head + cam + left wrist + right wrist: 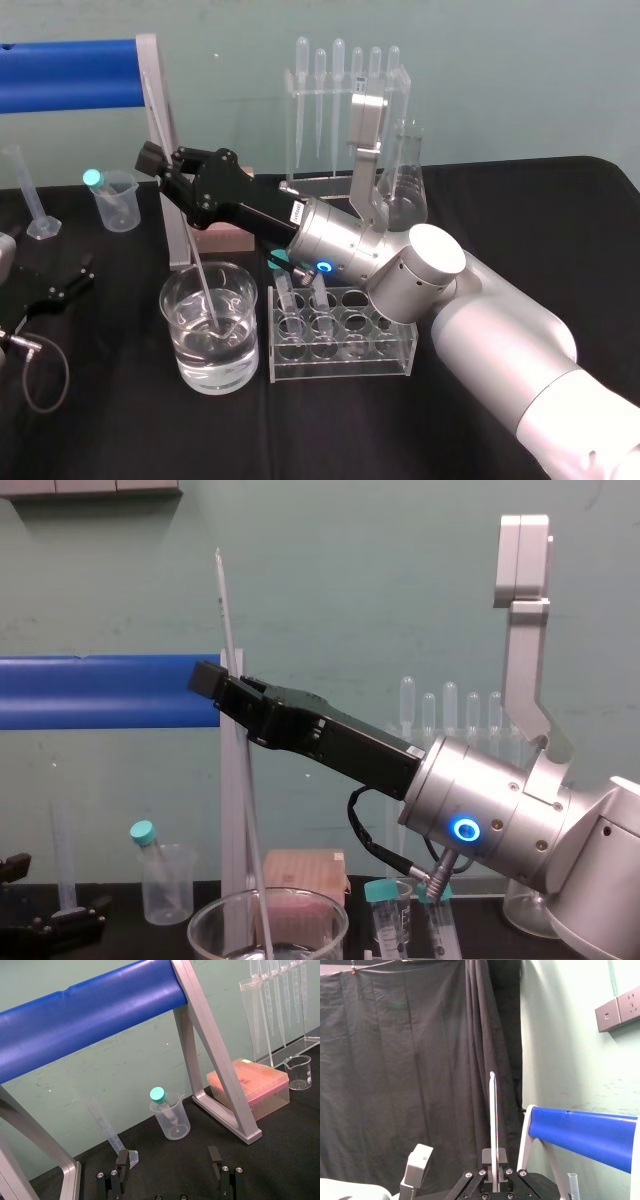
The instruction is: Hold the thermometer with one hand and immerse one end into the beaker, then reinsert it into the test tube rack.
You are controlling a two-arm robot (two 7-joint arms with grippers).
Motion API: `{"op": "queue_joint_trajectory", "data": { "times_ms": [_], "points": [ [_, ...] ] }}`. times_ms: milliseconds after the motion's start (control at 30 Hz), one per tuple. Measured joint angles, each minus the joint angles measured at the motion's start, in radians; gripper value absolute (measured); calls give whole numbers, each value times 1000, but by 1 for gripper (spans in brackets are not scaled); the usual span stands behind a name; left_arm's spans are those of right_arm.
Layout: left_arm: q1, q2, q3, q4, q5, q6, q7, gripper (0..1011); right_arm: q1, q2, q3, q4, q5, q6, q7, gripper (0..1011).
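Test tube rack (345,360) near centre | beaker (182,345) just left of it, thermometer (223,600) lower end in its water | left end effector (167,1156) released, parked on worktop (500,200) left | right end effector (155,162) clenched on thermometer, farther back | dip looks done, reinsertion into rack remains

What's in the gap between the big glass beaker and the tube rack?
Nothing: in the head view a thin strip of black tablecloth separates beaker from test tube rack. The right tool holds the thermometer in the beaker.
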Motion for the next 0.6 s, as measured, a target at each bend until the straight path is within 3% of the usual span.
{"op": "queue_joint_trajectory", "data": {
  "times_ms": [600],
  "points": [
    [0, 0, 0, 0, 0, 0, 0, 1008, 0, 0, 0, 0, 0, 0, 0, 56]
  ]
}}
